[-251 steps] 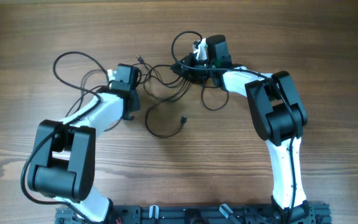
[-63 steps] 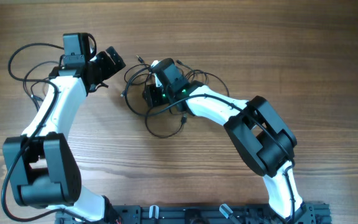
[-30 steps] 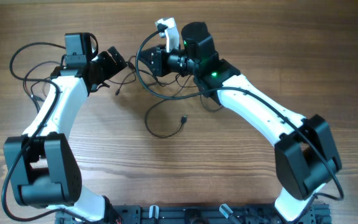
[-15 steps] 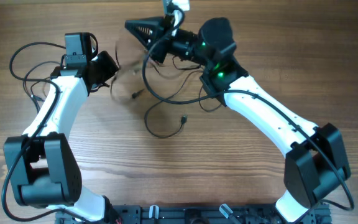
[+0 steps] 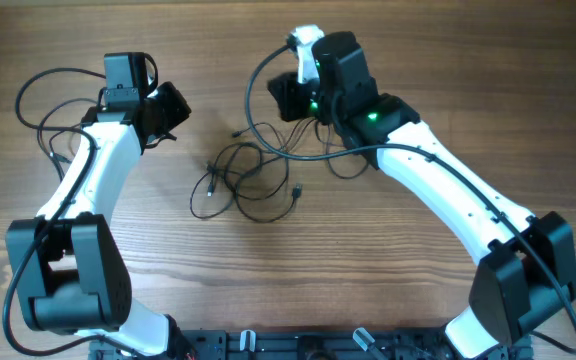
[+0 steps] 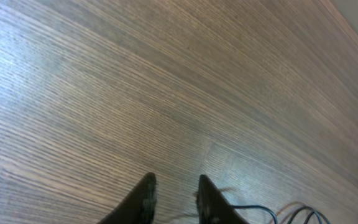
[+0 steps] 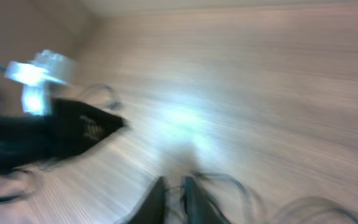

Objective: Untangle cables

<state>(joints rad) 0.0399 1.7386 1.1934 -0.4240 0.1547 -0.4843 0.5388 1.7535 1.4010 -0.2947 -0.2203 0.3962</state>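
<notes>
A loose bunch of the cables [image 5: 232,182] lies on the wood between the arms, one plug tip [image 5: 296,191] at its right. The right arm's own thicker cable arcs round my right gripper [image 5: 280,95] and trails along that arm. My left gripper [image 5: 173,108] hovers up and left of the bunch. In the left wrist view it [image 6: 176,186] stands slightly open with bare wood in the gap, and a wire [image 6: 253,210] lies to its right. The right wrist view is blurred. My right gripper [image 7: 174,190] shows a narrow gap crossed by faint strands, with wires [image 7: 229,180] beside it.
The left arm's own thicker black cables [image 5: 30,95] loop over the table at the far left. A blurred dark wedge [image 7: 86,127] with a white part shows left in the right wrist view. The table's far edge runs along the top there.
The bunch, stretched taut in the air between the two grippers half a second ago, has dropped onto the table. The left gripper has opened. The right gripper has swung right and lower.
</notes>
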